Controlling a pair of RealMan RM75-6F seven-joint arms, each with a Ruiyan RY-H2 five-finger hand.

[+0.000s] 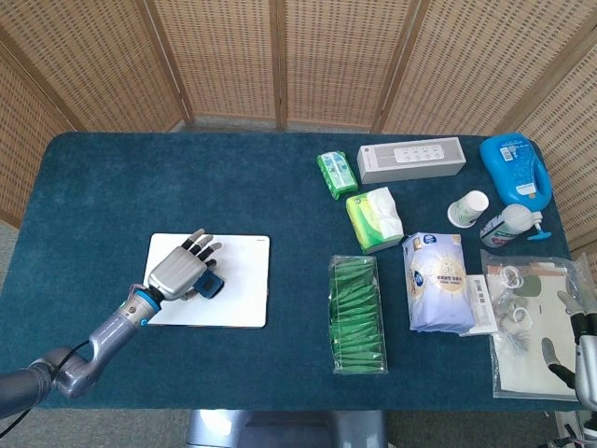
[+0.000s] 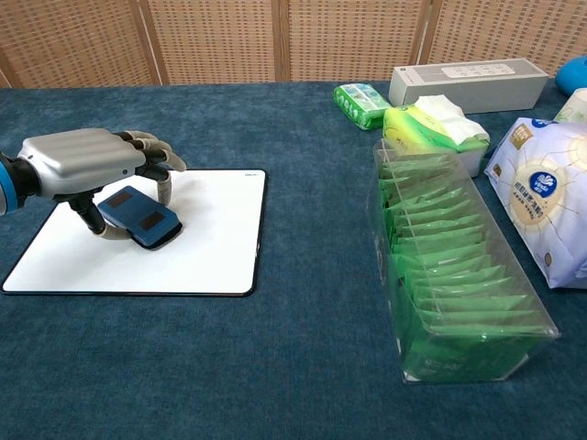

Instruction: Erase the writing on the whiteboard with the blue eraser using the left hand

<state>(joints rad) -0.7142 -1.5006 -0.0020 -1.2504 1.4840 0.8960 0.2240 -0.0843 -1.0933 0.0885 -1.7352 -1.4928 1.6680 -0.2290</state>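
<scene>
The whiteboard [image 1: 238, 289] [image 2: 206, 238] lies flat on the blue cloth at the left; its surface looks plain white, with no writing that I can make out. My left hand [image 1: 179, 272] [image 2: 84, 163] is over the board's left half and grips the blue eraser [image 1: 209, 286] [image 2: 139, 217] between thumb and fingers, the eraser's underside close to or on the board. My right hand [image 1: 583, 341] shows only partly at the lower right edge of the head view, above a plastic bag, with its fingers apart and nothing in them.
A clear box of green packets [image 1: 357, 313] [image 2: 454, 280] lies right of the board. Further right and back are a tissue pack [image 1: 374, 218], a white pouch [image 1: 437, 280], a grey box [image 1: 410, 160], a paper cup [image 1: 468, 208] and a blue jug [image 1: 515, 167].
</scene>
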